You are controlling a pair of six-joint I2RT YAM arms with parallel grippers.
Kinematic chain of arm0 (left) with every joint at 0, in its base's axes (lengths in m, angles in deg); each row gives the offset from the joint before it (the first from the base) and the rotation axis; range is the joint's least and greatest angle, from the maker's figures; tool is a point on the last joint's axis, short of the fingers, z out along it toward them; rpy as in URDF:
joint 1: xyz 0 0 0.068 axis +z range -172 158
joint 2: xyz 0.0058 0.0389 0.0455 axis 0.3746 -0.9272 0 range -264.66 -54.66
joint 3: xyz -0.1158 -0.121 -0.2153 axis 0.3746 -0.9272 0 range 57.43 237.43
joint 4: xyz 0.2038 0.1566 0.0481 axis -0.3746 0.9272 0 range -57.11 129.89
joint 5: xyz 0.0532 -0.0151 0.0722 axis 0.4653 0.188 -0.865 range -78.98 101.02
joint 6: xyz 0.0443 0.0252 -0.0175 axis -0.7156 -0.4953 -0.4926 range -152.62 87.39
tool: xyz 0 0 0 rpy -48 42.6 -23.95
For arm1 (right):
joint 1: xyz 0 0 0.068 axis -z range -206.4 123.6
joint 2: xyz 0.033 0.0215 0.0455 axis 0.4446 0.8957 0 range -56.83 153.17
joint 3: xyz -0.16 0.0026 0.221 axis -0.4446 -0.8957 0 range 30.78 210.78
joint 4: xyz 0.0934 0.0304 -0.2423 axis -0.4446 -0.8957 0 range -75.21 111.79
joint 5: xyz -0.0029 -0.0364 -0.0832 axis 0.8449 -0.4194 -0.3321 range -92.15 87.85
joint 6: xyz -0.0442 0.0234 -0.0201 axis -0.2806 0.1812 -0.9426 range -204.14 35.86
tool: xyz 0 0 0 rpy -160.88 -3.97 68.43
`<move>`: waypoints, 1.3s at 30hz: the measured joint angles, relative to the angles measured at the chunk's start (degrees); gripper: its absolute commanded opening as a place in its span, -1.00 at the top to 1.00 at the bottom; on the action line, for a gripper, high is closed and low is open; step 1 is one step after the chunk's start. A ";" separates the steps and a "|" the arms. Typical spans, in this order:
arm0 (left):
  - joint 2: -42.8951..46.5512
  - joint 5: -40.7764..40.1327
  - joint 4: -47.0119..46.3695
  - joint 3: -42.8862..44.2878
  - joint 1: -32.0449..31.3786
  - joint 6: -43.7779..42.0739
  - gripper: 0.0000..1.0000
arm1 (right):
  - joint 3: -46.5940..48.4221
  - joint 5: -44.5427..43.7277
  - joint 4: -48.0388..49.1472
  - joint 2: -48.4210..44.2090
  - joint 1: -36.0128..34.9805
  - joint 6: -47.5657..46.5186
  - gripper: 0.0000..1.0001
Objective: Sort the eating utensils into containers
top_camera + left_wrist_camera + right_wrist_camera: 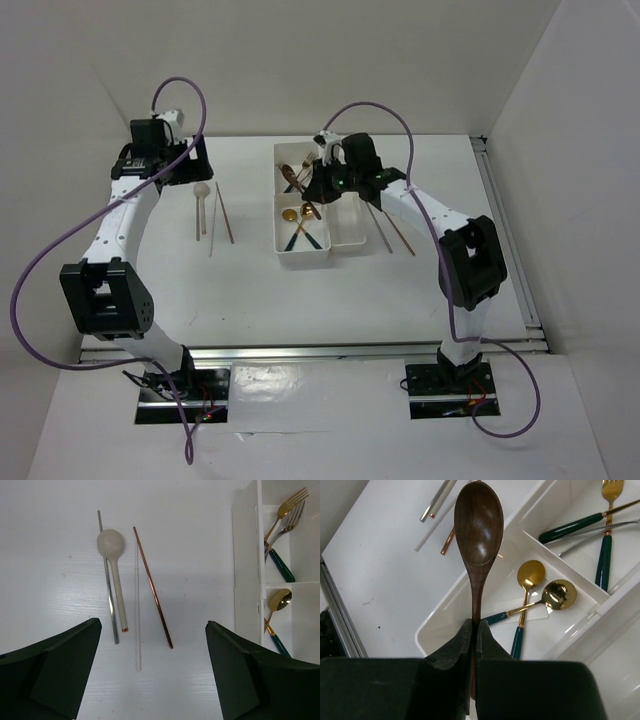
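Note:
My right gripper [475, 625] is shut on the handle of a brown wooden spoon [479, 525] and holds it above the white tray [440, 615]. From the top view the right gripper [320, 185] hangs over the tray [305, 257]. Two gold spoons [540, 587] with teal handles lie in the near square compartment. Forks [600, 535] lie in the far one. My left gripper [152, 625] is open and empty above the table, just short of a white spoon [111, 545], a silver chopstick [109, 590], a white chopstick [137, 610] and a copper chopstick [152, 587].
Two more chopsticks [392, 230] lie on the table right of the tray. The left gripper [196, 160] sits at the back left, behind the loose cutlery. A metal rail [510, 240] runs along the table's right edge.

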 measured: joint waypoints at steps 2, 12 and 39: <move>0.00 0.28 0.55 0.00 0.42 -0.04 -1.00 | -0.96 -0.09 0.48 0.15 0.04 -0.52 1.00; -0.02 1.90 1.57 -1.42 2.16 -0.09 -1.00 | -8.09 -0.11 1.20 0.52 -0.92 -5.35 1.00; -13.86 -2.38 0.96 -11.93 2.82 -0.83 0.11 | -8.70 -3.19 2.93 -2.51 -1.31 -7.78 -0.22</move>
